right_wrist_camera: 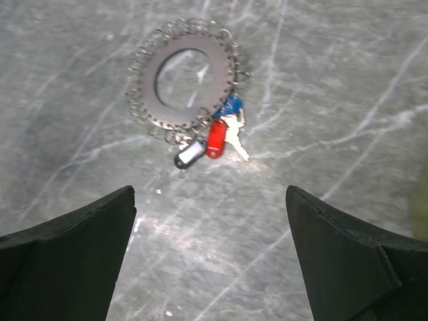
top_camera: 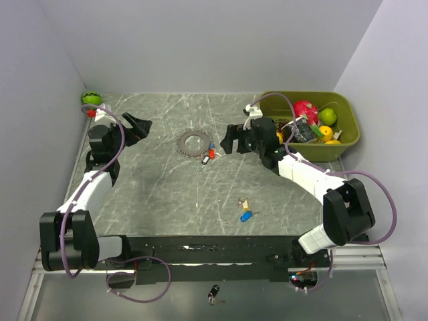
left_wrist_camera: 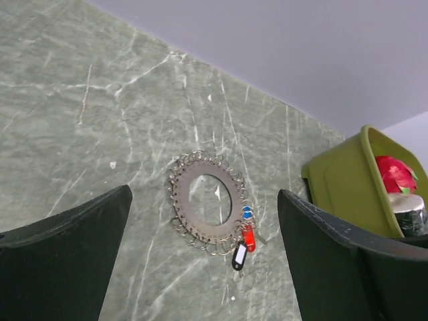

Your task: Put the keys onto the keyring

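Note:
The keyring (top_camera: pixel 194 144) lies flat at mid-table, a grey toothed ring ringed with small wire loops; it also shows in the left wrist view (left_wrist_camera: pixel 180 194) and the right wrist view (right_wrist_camera: pixel 148 83). At its right edge sit a blue-headed key (right_wrist_camera: pixel 231 105), a red-headed key (right_wrist_camera: pixel 215 139), a silver key (right_wrist_camera: pixel 238 145) and a black fob (right_wrist_camera: pixel 189 153). A tan key (top_camera: pixel 243 201) and a blue-headed key (top_camera: pixel 247 216) lie loose nearer the front. My left gripper (top_camera: pixel 140 126) is open and empty, left of the ring. My right gripper (top_camera: pixel 231 140) is open and empty, just right of the ring.
A green bin (top_camera: pixel 348 127) with toy fruit stands at the back right, behind my right arm. A green ball (top_camera: pixel 91 98) sits in the back left corner. Walls close the left, back and right sides. A small black object (top_camera: pixel 213 292) lies below the table's front edge.

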`<state>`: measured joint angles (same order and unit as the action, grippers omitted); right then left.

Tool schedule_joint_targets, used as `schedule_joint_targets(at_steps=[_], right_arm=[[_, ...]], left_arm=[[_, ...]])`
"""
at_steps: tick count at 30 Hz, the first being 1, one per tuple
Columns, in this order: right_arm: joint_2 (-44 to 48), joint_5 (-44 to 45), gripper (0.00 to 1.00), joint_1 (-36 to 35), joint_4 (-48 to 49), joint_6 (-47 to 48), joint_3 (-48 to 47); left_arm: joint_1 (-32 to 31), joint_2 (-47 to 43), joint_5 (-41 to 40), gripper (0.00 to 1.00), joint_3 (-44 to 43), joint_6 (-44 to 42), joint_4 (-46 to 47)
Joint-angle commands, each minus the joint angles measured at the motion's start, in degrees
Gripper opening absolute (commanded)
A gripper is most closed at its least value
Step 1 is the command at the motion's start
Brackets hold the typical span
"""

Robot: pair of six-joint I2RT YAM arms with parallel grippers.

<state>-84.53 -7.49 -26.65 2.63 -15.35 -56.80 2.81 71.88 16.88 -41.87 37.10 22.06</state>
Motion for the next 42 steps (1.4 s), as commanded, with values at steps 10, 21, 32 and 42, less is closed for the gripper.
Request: schedule_joint_targets(at_steps=[10,21,32,42], right_arm=[[-7.31,-6.84,1.00,-0.41,-2.37,-4.07,-7.28],[-8.28,-6.84,1.00,-0.68,-5.45,-2.93,-6.66],[-7.67,-5.87,1.00,-0.77,-9.12,-1.08,-4.81],[-5.73,-5.61,1.00,-3.05,-11.60,0.85,-2.62]], left_arm=[[-8.58,18.89,6.15,0.96,-18.14,-5.72,-15.36],[-18.19,44.74,6.32,0.65,-38.72,-5.47,-24.18],[-19.07,52.32,-0.18,0.36,-43.13,-8.27,-33.48],[-19.86,45.46,2.36,0.06,-28.81,-9.33,-37.01]])
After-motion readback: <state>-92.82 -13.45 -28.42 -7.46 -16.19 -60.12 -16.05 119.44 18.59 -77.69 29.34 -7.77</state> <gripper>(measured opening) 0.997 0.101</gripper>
